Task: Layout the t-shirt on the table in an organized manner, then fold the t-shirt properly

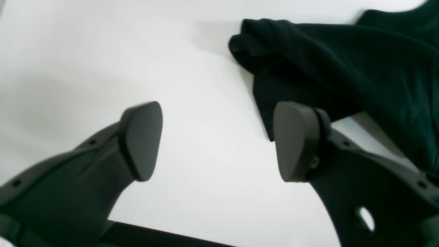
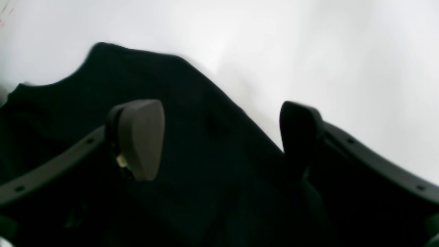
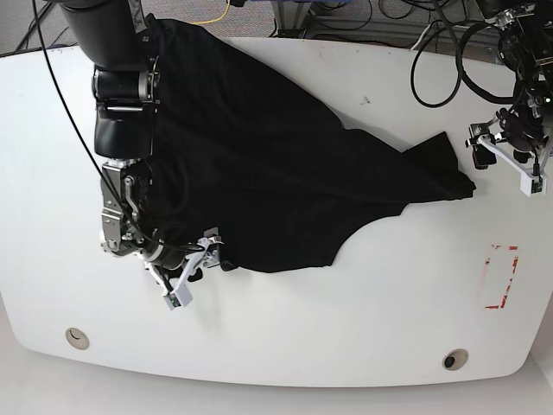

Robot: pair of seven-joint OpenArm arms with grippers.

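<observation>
The black t-shirt (image 3: 259, 164) lies crumpled on the white table (image 3: 346, 328), running from the far left corner to a narrow tip near the right side. In the base view my right gripper (image 3: 192, 270) stands open at the shirt's near-left edge. Seen from the right wrist, that gripper (image 2: 219, 140) is over the black cloth (image 2: 192, 144), with nothing pinched. My left gripper (image 3: 504, 162) is open just right of the shirt's tip. The left wrist view shows this gripper (image 1: 219, 140) above bare table (image 1: 205, 103), with a bunched fold of the shirt (image 1: 343, 68) beside its right finger.
A red rectangle marking (image 3: 499, 277) sits near the right edge. Two round grommet holes (image 3: 76, 337) (image 3: 454, 359) lie along the front edge. Black cables (image 3: 449, 60) loop at the far right corner. The right arm's black body (image 3: 121, 95) stands over the shirt's left part.
</observation>
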